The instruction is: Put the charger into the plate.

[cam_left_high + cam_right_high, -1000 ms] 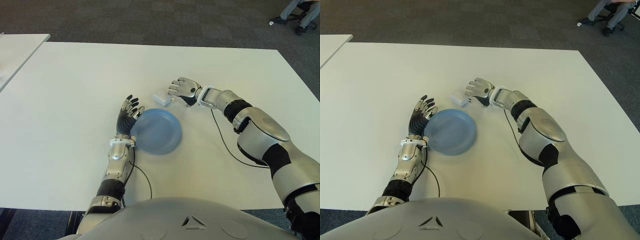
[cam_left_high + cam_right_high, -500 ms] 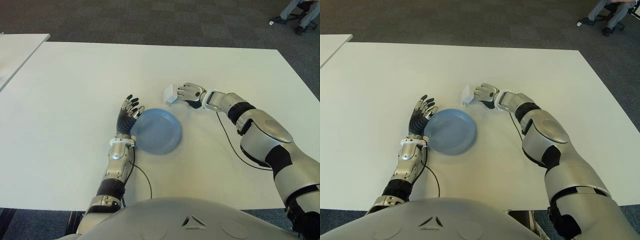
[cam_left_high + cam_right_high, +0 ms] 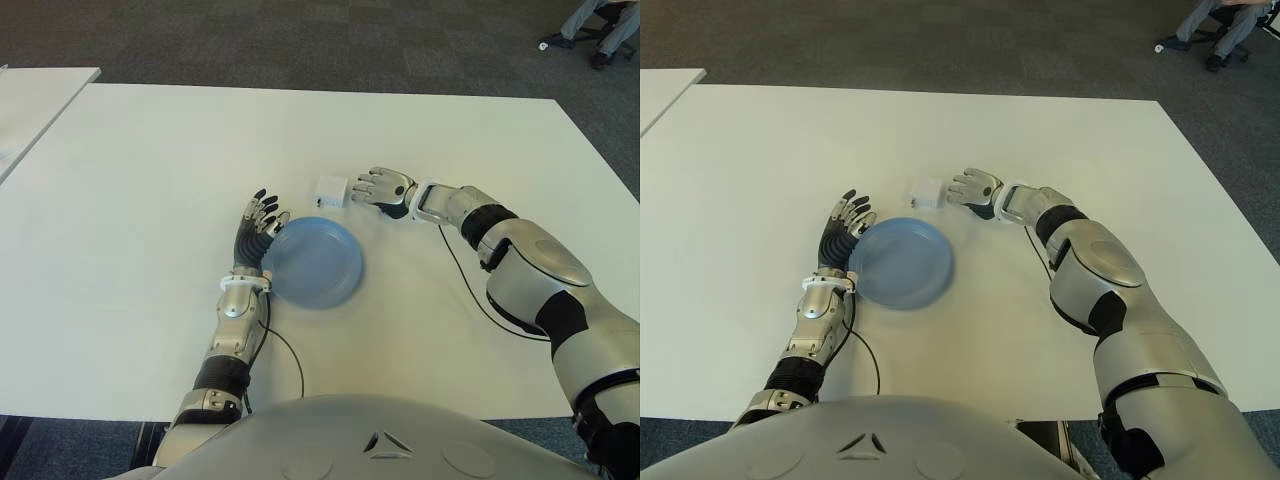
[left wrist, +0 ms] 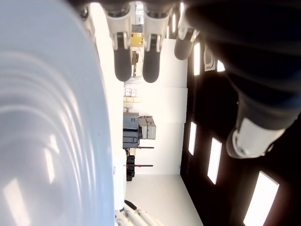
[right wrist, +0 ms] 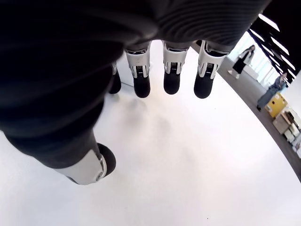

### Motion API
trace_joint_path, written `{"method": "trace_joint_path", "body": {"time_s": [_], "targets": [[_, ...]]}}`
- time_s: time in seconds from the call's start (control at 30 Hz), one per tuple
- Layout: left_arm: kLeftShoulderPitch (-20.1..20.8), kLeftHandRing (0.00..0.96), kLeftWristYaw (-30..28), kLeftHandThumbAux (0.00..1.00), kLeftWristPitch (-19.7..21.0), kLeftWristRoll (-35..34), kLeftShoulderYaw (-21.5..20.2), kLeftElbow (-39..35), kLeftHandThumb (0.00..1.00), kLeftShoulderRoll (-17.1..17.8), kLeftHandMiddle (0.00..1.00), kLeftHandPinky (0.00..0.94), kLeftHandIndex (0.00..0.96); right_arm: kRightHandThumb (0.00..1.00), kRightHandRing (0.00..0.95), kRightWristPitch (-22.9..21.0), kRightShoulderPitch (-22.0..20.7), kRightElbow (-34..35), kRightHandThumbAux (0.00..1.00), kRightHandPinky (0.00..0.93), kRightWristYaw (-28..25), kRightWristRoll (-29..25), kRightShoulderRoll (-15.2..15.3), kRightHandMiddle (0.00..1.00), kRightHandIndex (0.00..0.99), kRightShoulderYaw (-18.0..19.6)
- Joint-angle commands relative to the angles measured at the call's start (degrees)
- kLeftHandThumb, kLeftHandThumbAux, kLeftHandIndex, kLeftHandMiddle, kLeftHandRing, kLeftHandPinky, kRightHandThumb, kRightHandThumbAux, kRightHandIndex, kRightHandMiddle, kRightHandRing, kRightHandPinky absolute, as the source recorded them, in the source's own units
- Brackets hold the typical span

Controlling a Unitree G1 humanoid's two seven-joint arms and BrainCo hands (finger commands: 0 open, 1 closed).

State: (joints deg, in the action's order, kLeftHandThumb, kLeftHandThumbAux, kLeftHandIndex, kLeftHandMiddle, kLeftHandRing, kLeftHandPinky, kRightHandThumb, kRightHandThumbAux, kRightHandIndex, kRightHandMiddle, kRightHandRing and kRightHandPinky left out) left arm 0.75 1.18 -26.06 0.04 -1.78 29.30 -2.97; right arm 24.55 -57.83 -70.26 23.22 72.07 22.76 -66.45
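a white table (image 3: 150,170) seen from the robot's head, looking down. near the middle lies a round blue plate (image 3: 315,262) with nothing in it. just beyond the plate's far edge, on the bare tabletop, sits the charger (image 3: 331,189), a small white block. the right hand (image 3: 383,187) is just beside the charger on its right side, palm down, fingertips pointing toward it; from the head views it is hard to tell whether the fingertips touch the block. the right wrist view shows the fingers (image 5: 171,70) extended and the thumb apart, with only white table under the palm, so this hand is released and holds nothing. the left hand (image 3: 258,228) shows at the plate's left rim, fingers stretched forward and relaxed, holding nothing; its wrist view shows the pale plate close alongside the fingers. a thin black cable (image 3: 462,290) runs along the table under the right forearm.
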Motion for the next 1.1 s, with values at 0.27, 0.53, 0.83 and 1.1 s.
{"method": "trace_joint_path", "body": {"time_s": [0.27, 0.53, 0.83, 1.1], "targets": [[-1.11, 0.182, 1.24, 0.581, 1.93, 0.48, -0.62, 2.75, 0.000, 0.67, 0.191, 0.180, 0.105, 0.000, 0.000, 2.85, 1.82, 2.07, 0.749, 0.000, 0.96, 1.69, 4.04, 0.000, 0.000, -0.69], [-0.84, 0.180, 1.33, 0.569, 1.93, 0.70, -0.57, 3.39, 0.000, 1.03, 0.187, 0.176, 0.102, 0.000, 0.000, 3.37, 1.97, 3.76, 0.755, 0.000, 0.62, 2.09, 6.05, 0.000, 0.000, -0.62], [0.07, 0.190, 1.65, 0.574, 2.28, 0.65, -0.90, 4.73, 0.000, 1.20, 0.192, 0.197, 0.105, 0.000, 0.011, 2.73, 2.50, 4.44, 0.753, 0.000, 0.04, 1.71, 7.09, 0.019, 0.000, 0.12], [0.29, 0.192, 1.47, 0.582, 2.11, 0.50, -1.05, 5.22, 0.000, 1.22, 0.195, 0.200, 0.111, 0.000, 0.064, 2.17, 2.91, 4.71, 0.764, 0.048, 0.70, 0.69, 7.22, 0.058, 0.000, 1.59]]}}
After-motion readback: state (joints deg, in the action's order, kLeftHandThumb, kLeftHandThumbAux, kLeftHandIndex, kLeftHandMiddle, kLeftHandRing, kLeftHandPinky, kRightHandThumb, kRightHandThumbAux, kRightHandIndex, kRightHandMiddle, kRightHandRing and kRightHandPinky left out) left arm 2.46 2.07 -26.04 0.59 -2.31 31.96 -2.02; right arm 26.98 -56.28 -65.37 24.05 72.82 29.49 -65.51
